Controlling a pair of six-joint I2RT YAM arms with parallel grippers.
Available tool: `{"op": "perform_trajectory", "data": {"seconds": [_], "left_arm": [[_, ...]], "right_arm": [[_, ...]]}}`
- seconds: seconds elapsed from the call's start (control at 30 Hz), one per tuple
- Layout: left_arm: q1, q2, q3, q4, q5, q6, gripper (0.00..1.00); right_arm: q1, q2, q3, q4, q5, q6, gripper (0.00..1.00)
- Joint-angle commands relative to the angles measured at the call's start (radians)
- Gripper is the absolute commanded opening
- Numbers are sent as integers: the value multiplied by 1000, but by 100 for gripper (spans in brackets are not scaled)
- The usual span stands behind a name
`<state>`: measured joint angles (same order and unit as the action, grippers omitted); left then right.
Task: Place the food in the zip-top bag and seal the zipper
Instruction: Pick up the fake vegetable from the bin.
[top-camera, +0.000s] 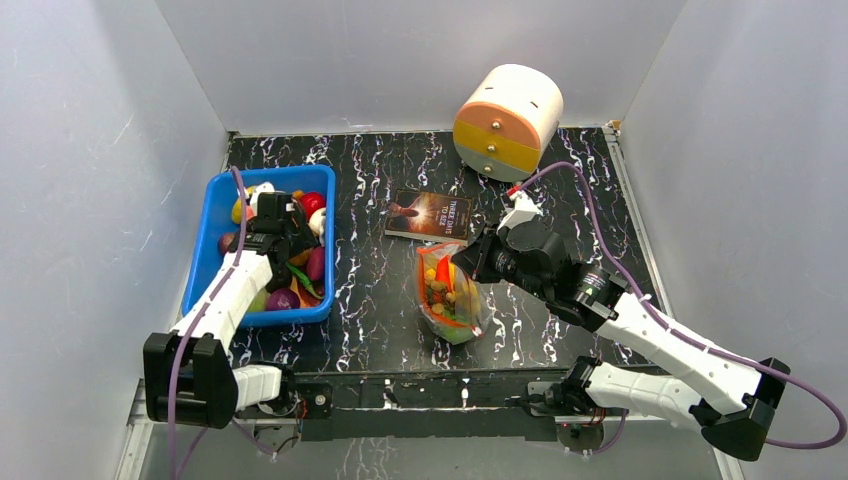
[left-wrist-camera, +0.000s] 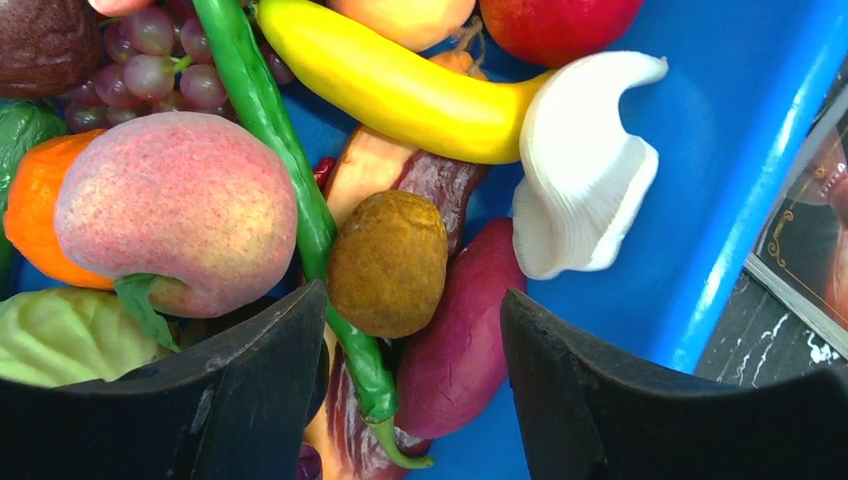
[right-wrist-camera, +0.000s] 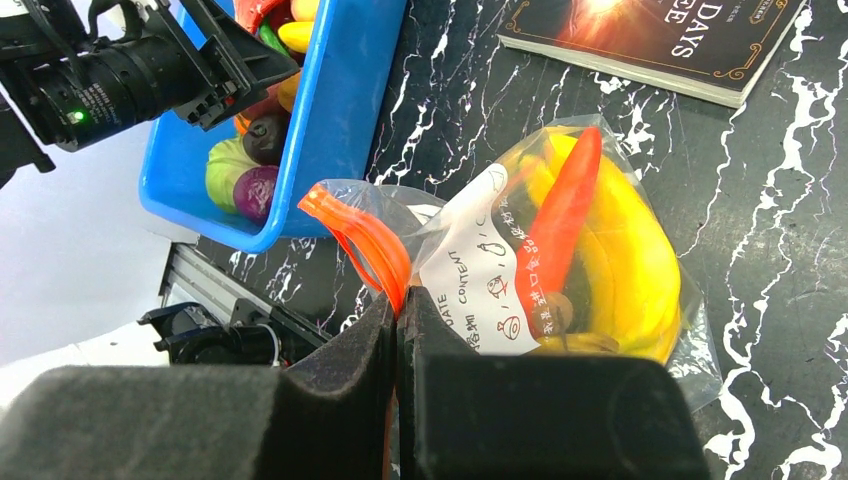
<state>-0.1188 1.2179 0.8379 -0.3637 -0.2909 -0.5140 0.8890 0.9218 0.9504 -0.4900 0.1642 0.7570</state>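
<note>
The zip-top bag (top-camera: 452, 298) lies at the table's middle with a yellow banana (right-wrist-camera: 625, 250) and a red chili (right-wrist-camera: 560, 225) inside. My right gripper (top-camera: 468, 262) is shut on its red-orange zipper (right-wrist-camera: 365, 235), the strip pinched between the pads (right-wrist-camera: 398, 297); the bag's mouth gapes beside it. My left gripper (top-camera: 270, 235) is open, low inside the blue bin over the food. Between its jaws (left-wrist-camera: 413, 292) are a brown fruit (left-wrist-camera: 388, 262), a purple piece (left-wrist-camera: 460, 350) and a green chili (left-wrist-camera: 300, 190). A peach (left-wrist-camera: 180, 205) and a white mushroom (left-wrist-camera: 585, 170) lie close by.
The blue bin (top-camera: 208, 262) stands at the left, with several more toy foods in it. A dark book (top-camera: 428, 215) lies behind the bag. A cream, orange and yellow cylinder (top-camera: 507, 122) stands at the back. White walls close the sides.
</note>
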Motion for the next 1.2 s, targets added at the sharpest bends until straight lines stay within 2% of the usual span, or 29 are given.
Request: {"op": "perform_trajectory", "data": {"seconds": [0.0,0.57,0.9,1.03,1.17], "left_arm": [[17,20,-5,34,-34,-5,62],[25,77,-57,71,-23,-29,55],[25,67,-71,69,-3,-53,43],[25,51,-79,64,-1,-51,34],[25,29,-67,44,-9,-42,31]], "right_arm": [[0,-26,21,94,-7,-3,0],[1,-32,-4,109,-6,-3,0],[1,-34,-10,114,-9,2,0],[1,-35,-9,105,6,-1,0],[0,-48,-3,97,26,-7,0]]}}
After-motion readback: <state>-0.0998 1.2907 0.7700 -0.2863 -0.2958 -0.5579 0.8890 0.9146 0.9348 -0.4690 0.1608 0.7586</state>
